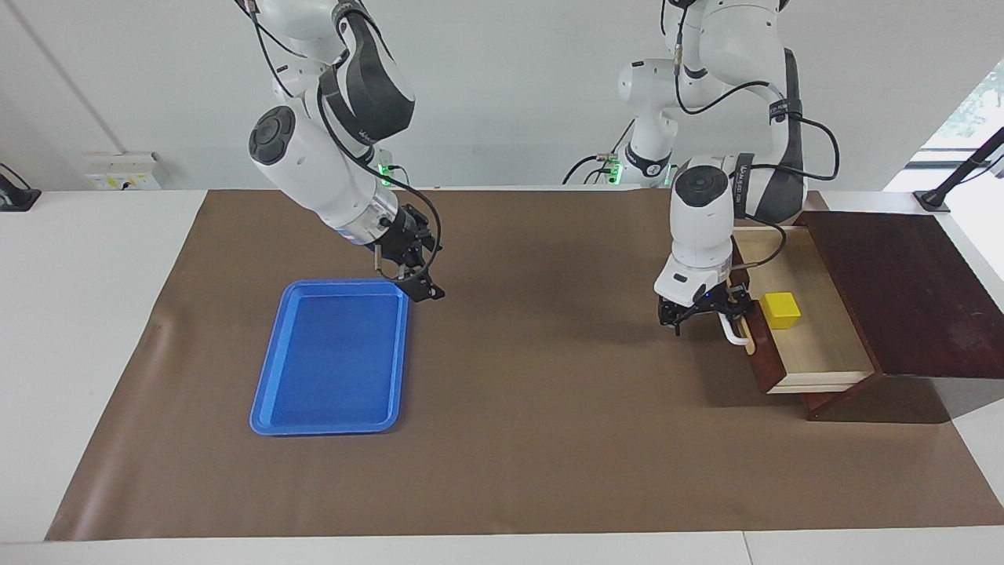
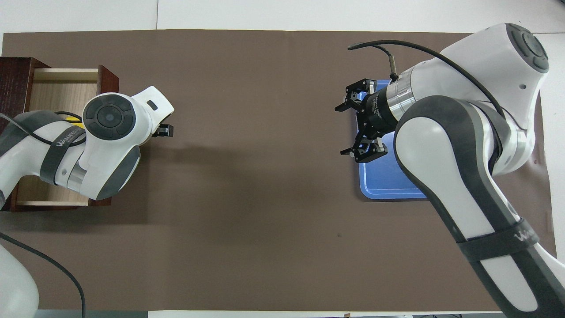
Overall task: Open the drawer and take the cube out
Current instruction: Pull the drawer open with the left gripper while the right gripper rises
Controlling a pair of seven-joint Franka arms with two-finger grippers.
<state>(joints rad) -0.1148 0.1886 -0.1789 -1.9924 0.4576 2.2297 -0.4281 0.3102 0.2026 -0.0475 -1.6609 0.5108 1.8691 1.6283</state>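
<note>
The drawer (image 1: 761, 361) stands pulled out of the dark wooden box (image 1: 902, 290) at the left arm's end of the table. Its pale interior (image 1: 823, 337) is bare to view. The yellow cube (image 1: 780, 309) lies in it, just inside the drawer front. My left gripper (image 1: 725, 315) is open at the white handle (image 1: 736, 333). In the overhead view the left arm covers the gripper (image 2: 163, 130) and most of the cube (image 2: 73, 125). My right gripper (image 1: 416, 271) is open and empty, in the air over the blue tray's edge.
A flat blue tray (image 1: 329, 361) lies on the brown mat (image 1: 533, 392) toward the right arm's end, and shows partly under the right arm in the overhead view (image 2: 379, 181). The wooden box top extends to the table's edge.
</note>
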